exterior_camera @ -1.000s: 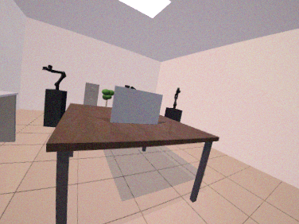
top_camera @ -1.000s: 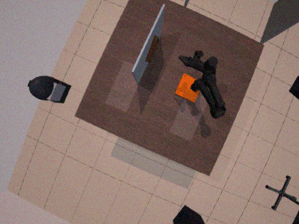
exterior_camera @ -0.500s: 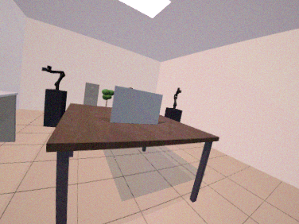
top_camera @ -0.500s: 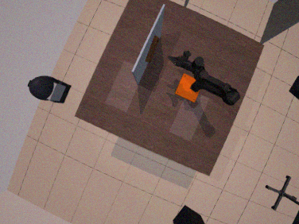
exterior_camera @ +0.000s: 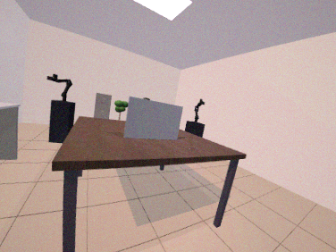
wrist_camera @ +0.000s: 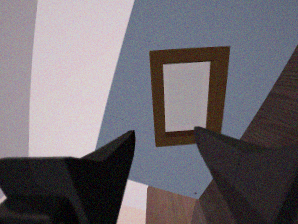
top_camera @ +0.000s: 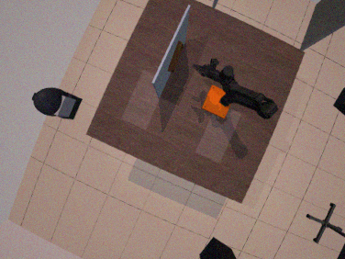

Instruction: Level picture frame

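A brown picture frame (wrist_camera: 157, 95) (top_camera: 175, 57) with a pale middle hangs on the blue-grey wall panel (wrist_camera: 125, 75) (top_camera: 171, 50) that stands upright on the wooden table (top_camera: 138, 133). In the wrist view my gripper (wrist_camera: 164, 133) is open and empty, with both dark fingers low in the picture and their tips level with the frame's lower bar. From above, the gripper (top_camera: 196, 67) points at the frame with a short gap between them and touches nothing. The exterior view shows only the panel's back (exterior_camera: 152, 118), so the frame and the gripper are hidden there.
My arm (top_camera: 243, 92) stands on an orange base plate (top_camera: 215, 102) right of the panel. The table (exterior_camera: 112, 147) has dark legs. Other robot arms on dark pedestals (exterior_camera: 62, 120), a green plant (exterior_camera: 121, 106) and a chair (top_camera: 55, 103) stand on the tiled floor around it.
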Robot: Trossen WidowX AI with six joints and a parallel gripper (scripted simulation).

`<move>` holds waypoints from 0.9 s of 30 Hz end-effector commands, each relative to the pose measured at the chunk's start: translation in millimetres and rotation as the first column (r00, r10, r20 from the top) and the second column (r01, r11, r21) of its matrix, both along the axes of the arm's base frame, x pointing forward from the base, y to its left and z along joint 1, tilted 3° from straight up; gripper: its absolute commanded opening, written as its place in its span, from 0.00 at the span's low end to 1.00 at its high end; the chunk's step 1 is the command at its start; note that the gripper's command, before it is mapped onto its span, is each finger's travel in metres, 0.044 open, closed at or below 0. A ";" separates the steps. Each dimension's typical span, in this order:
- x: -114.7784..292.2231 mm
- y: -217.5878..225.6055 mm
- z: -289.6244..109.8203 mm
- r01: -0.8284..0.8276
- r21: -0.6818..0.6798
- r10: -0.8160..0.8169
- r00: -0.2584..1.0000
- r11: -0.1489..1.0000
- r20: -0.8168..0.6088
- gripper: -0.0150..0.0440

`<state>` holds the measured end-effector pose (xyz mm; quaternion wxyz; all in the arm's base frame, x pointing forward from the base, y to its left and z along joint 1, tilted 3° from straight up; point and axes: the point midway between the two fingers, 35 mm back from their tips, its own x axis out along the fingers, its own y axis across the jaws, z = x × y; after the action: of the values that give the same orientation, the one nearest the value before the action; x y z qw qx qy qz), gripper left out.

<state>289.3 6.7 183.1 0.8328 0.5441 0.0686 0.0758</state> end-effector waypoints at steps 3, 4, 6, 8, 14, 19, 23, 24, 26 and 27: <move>3.4 0.4 1.1 -0.002 0.003 0.002 1.000 1.000 0.000 0.69; 6.7 0.8 1.9 -0.002 0.003 0.002 1.000 1.000 0.001 0.69; 15.9 2.0 3.7 -0.002 0.003 0.002 1.000 1.000 0.001 0.69; 28.8 4.1 5.1 -0.002 0.003 0.002 1.000 1.000 0.002 0.69; 73.4 14.9 0.0 -0.002 0.004 0.002 1.000 1.000 0.006 0.69; 78.4 16.5 -1.5 -0.002 0.005 0.002 1.000 1.000 0.006 0.69; 78.4 16.5 -1.5 -0.002 0.005 0.002 1.000 1.000 0.006 0.69; 78.4 16.5 -1.5 -0.002 0.005 0.002 1.000 1.000 0.006 0.69; 78.4 16.5 -1.5 -0.002 0.005 0.002 1.000 1.000 0.006 0.69; 78.4 16.5 -1.5 -0.002 0.005 0.002 1.000 1.000 0.006 0.69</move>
<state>367.2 23.7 181.3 0.8323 0.5443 0.0681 0.0803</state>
